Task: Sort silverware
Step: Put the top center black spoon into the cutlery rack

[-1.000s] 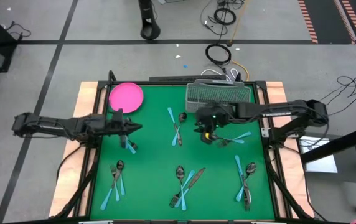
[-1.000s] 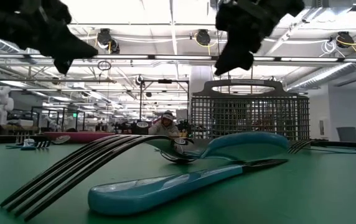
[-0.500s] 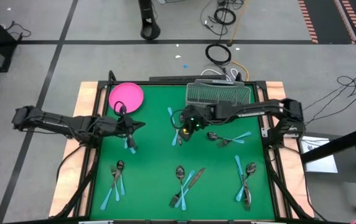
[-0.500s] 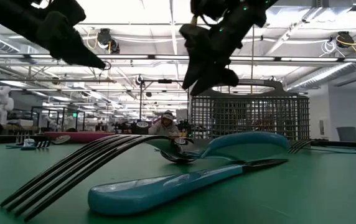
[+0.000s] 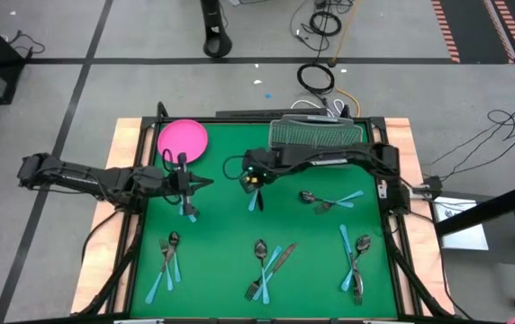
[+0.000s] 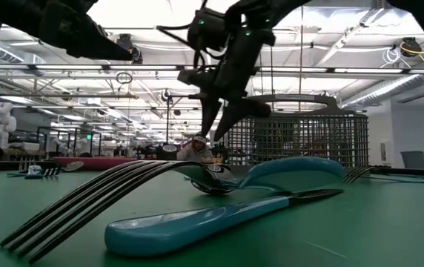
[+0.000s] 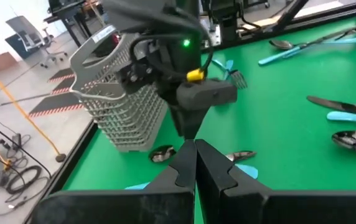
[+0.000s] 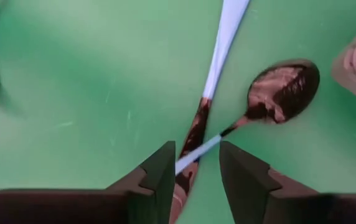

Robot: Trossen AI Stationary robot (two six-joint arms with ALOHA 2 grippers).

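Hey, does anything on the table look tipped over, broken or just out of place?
Nothing looks damaged or spilled. The silverware lies in loose crossed clusters across the green table, unsorted so far. The wire basket lies on its side at the far edge, beside the empty pink plate.

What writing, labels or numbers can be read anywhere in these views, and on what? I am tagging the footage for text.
None can be read.
The silverware, the pink plate and the wire mesh basket show no lettering.
The small green sign far back in the room is too small to read.
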